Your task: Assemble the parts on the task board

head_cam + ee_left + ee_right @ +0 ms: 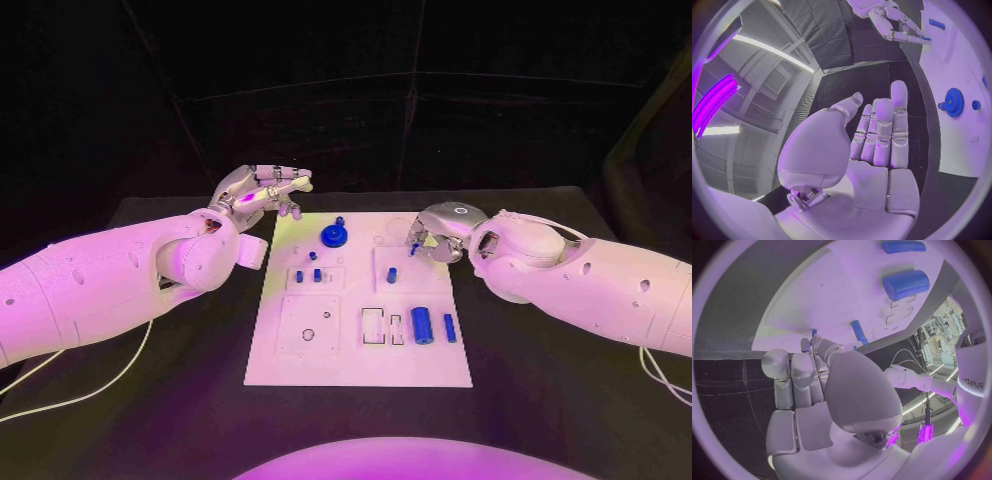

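Observation:
The white task board (361,345) lies in the middle of the black table. A blue gear (335,236) stands near its far edge, also seen as the gear (953,102) in the left wrist view. My right hand (440,232) hovers over the board's far right part and pinches a small blue pin (414,247) at its fingertips; the pin (813,333) peeks out below the curled fingertips (798,370). My left hand (267,195) hangs just off the board's far left corner, fingers (882,130) stretched out and apart, holding nothing.
A thick blue cylinder (421,325) and a thin blue bar (450,327) lie on the board's near right. A blue peg (391,274) stands mid-board, with small blue pegs (309,275) to its left. Black table surrounds the board.

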